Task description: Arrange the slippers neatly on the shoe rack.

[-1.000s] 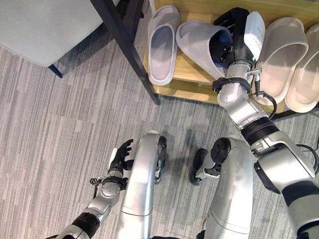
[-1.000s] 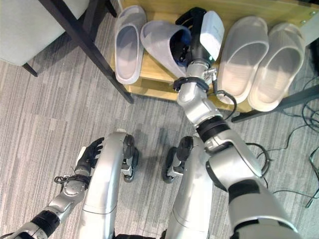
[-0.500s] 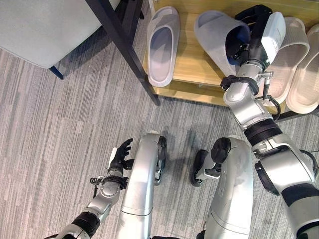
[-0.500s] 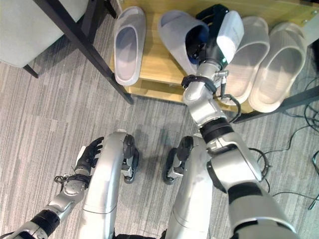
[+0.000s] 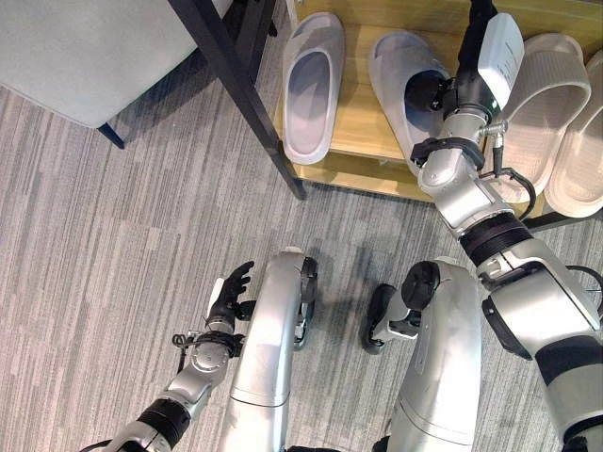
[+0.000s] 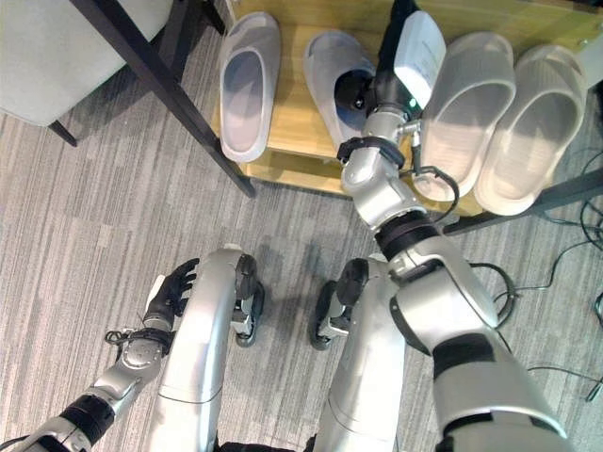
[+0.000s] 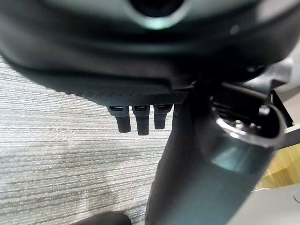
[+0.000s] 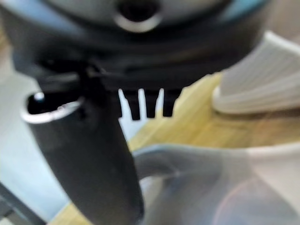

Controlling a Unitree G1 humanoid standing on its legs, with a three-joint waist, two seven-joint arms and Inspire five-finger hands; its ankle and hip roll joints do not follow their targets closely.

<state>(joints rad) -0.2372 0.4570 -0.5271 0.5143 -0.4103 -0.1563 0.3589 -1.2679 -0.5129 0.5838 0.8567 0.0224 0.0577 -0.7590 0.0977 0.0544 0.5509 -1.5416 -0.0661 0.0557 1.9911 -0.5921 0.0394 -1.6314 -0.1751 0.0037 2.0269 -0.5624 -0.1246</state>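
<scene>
Shiny silver arms, dark hands

Both arms are smooth silver-grey shells with black bands at the joints. The left hand point(image 5: 229, 294) is matte black; the right hand point(image 5: 441, 91) carries a white box with a small green light.

Four slippers sit on one wooden shoe rack point(image 5: 363, 141): two grey slippers point(image 5: 311, 85) and two beige slippers point(image 5: 542, 94), beside one grey-cushioned seat point(image 5: 85, 47).

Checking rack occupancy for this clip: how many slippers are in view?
4, all on the shoe rack: grey slipper at the left, grey slipper by the right hand, then two beige slippers on the right.
</scene>
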